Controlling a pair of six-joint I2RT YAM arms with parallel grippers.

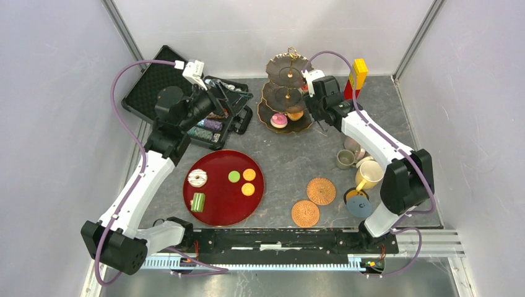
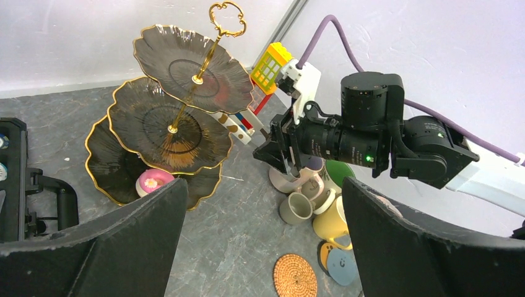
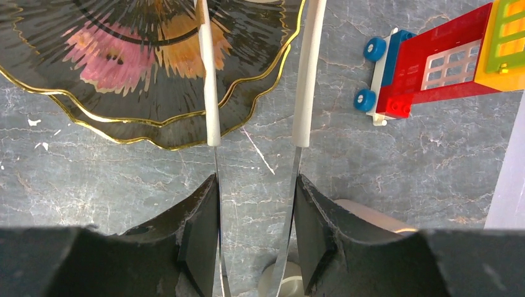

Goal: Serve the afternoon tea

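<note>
Right gripper [image 3: 255, 204]: clenched on the metal tongs [image 3: 301, 111], with both blades pinched between my fingers. The white tips stand apart with nothing gripped.
Tongs position: in my wrist view the tips lie over the front-right rim of the three-tier stand [image 3: 124, 133]. I cannot tell whether they touch it.
Left gripper [image 2: 264, 192]: released, jaws wide, nothing in them. It is raised left of the stand, above the black case [image 1: 155, 86].
Stand: upright on the table, gold rims on all three tiers.
Bottom tier: a pink donut [image 1: 279, 120] and an orange piece [image 1: 295, 115] sit side by side at the front of the stand.
Red tray [image 1: 223, 207]: front-left of the stand, well apart from it. It carries a white donut [image 1: 197, 178], a green macaron [image 1: 234, 176], orange macarons [image 1: 249, 174] and a green cake [image 1: 197, 202].
Mugs: clustered front-right of the stand. The small grey mug [image 1: 344, 159] is nearer the stand than the yellow mug [image 1: 369, 174].
Coasters: two woven coasters [image 1: 321, 190] lie in front of the stand, between tray and mugs. A blue-grey coaster [image 1: 359, 204] lies just beside the yellow mug.
Block tower [image 1: 357, 75]: just right of the stand, at the rear.
</note>
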